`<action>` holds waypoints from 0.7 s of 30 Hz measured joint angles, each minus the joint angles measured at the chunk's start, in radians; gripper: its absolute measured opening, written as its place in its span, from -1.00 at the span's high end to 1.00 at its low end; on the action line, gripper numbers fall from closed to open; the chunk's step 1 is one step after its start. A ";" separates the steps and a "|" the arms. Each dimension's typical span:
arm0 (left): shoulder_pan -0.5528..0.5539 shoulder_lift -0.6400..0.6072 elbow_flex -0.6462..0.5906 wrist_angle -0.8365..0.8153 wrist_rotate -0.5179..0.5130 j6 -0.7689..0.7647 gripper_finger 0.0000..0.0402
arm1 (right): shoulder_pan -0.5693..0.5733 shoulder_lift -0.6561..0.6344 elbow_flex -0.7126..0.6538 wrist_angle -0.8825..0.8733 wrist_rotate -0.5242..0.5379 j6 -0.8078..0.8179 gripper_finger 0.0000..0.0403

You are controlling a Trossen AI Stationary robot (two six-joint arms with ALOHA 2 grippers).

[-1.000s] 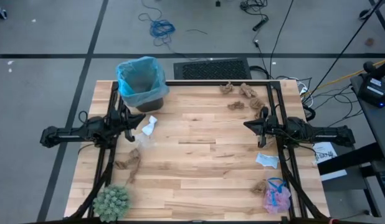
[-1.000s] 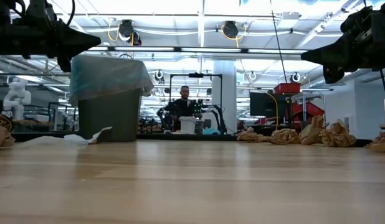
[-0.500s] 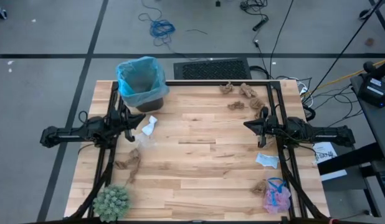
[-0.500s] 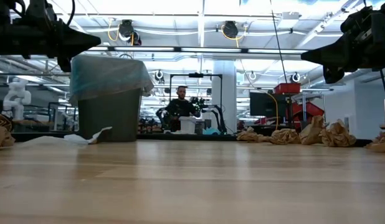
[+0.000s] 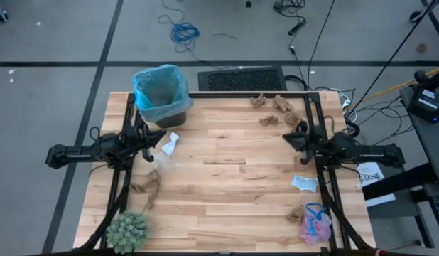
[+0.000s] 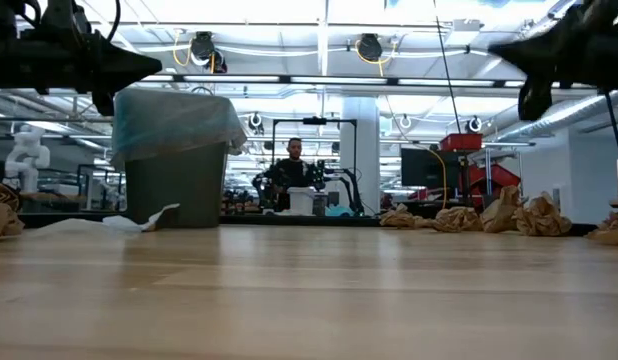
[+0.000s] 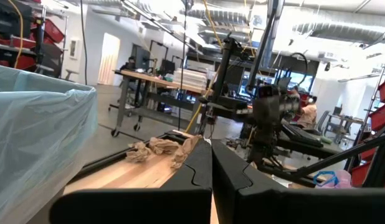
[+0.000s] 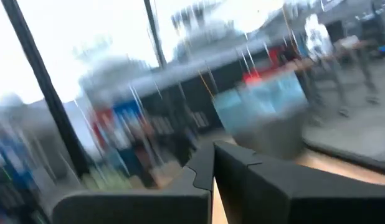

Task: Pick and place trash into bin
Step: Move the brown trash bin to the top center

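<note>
Left pincer (image 5: 150, 146) closed, empty, by the bin (image 5: 161, 94) at the surface's (image 5: 226, 185) far-left corner. White paper scrap (image 5: 169, 144) lies just beside its tip: crumpled, long axis slanting toward the bin. Right pincer (image 5: 293, 137) closed, empty; brown wads (image 5: 276, 108) nearest it, beyond its tip.

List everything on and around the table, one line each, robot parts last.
bin: one, dark with light-blue bag, far left corner.
brown paper wads: several, far right corner; more by the left and right edges.
white paper bits: two, one beside the bin, one at the right edge.
pink mesh puff: one, blue string, near right corner.
green spiky plant: one, near left corner.
left gripper: shut, empty, by the bin.
right gripper: shut, empty, right side.
</note>
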 joint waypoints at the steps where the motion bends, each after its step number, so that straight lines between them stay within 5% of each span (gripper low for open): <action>1: 0.000 0.000 0.000 0.000 0.000 0.000 1.00 | 0.000 0.000 0.000 0.069 -0.001 0.013 1.00; 5: 0.000 0.000 0.000 0.000 0.000 0.000 1.00 | 0.001 0.000 0.028 0.230 -0.055 -0.015 1.00; 13: 0.000 0.000 0.000 0.001 -0.027 0.082 1.00 | 0.001 0.132 0.336 -0.119 -0.037 -0.074 1.00; 21: 0.000 0.000 0.000 0.065 -0.031 0.079 1.00 | 0.000 0.420 0.632 -0.246 0.222 -0.013 1.00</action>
